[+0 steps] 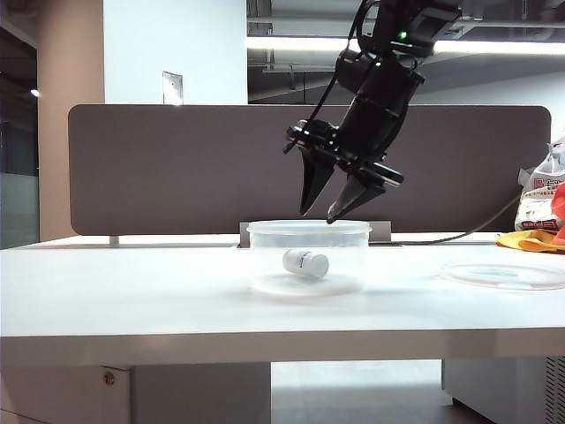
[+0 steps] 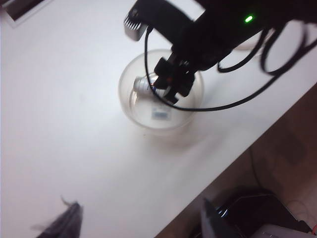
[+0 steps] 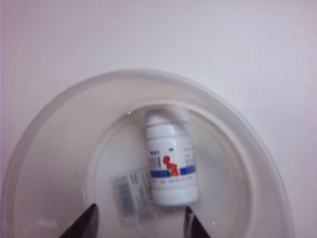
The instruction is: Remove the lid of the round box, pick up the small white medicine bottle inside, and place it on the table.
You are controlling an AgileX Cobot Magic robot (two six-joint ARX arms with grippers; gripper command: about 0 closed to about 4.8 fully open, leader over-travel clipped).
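The round box [image 1: 265, 237] stands uncovered in the middle of the table [image 1: 132, 283]. Inside it the small white medicine bottle [image 1: 305, 262] lies on its side. Its lid [image 1: 505, 276] lies flat on the table to the right. My right gripper [image 1: 320, 215] hangs just above the box's rim, pointing down, open and empty. The right wrist view shows the bottle [image 3: 171, 166] just beyond the right gripper [image 3: 139, 223], inside the box [image 3: 148, 74]. My left gripper [image 2: 141, 223] is open and empty, high over the table and looking down on the box [image 2: 133, 111].
A dark divider panel [image 1: 177, 168] backs the table. A white bag with orange and yellow items [image 1: 543, 208] sits at the far right. A barcode sticker [image 3: 130, 196] marks the box's floor. In the left wrist view the table's edge [image 2: 237, 144] runs diagonally, with dark gear [image 2: 257, 213] below.
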